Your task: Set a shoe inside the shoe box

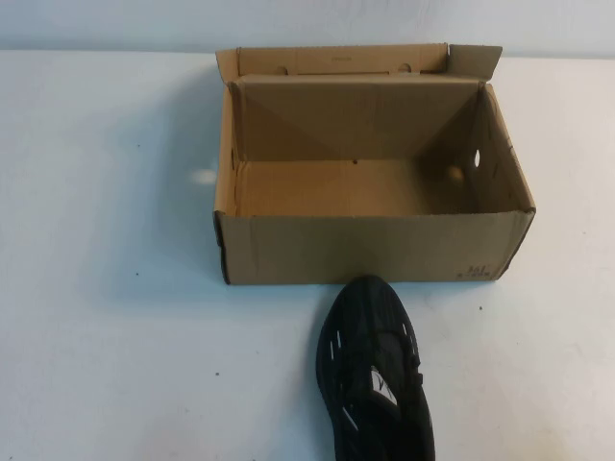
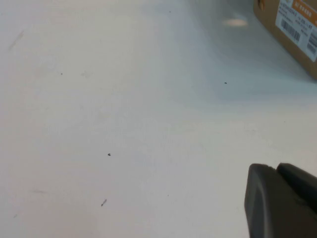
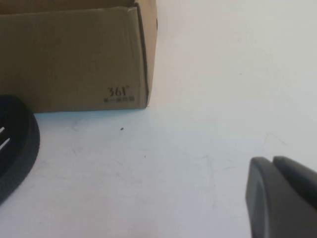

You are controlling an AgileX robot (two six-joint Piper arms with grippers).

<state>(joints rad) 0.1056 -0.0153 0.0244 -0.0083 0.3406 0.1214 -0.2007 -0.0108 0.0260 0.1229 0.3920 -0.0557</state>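
Observation:
The black shoe (image 1: 377,370) with small white dashes lies on the white table, its toe pointing at the front wall of the brown cardboard shoe box (image 1: 370,248). The box stands open at mid-table, nothing inside it. In the right wrist view the box's printed corner (image 3: 74,59) and the shoe's rounded toe (image 3: 15,144) show. My right gripper (image 3: 272,166) is shut and holds nothing, low over bare table to the right of the shoe. My left gripper (image 2: 275,171) is shut too, over bare table left of the box, whose labelled corner (image 2: 292,29) shows. Neither arm appears in the high view.
The box's back flaps (image 1: 356,60) stand up against the pale rear wall. White tabletop (image 1: 106,288) stretches to the left and right of the box and shoe.

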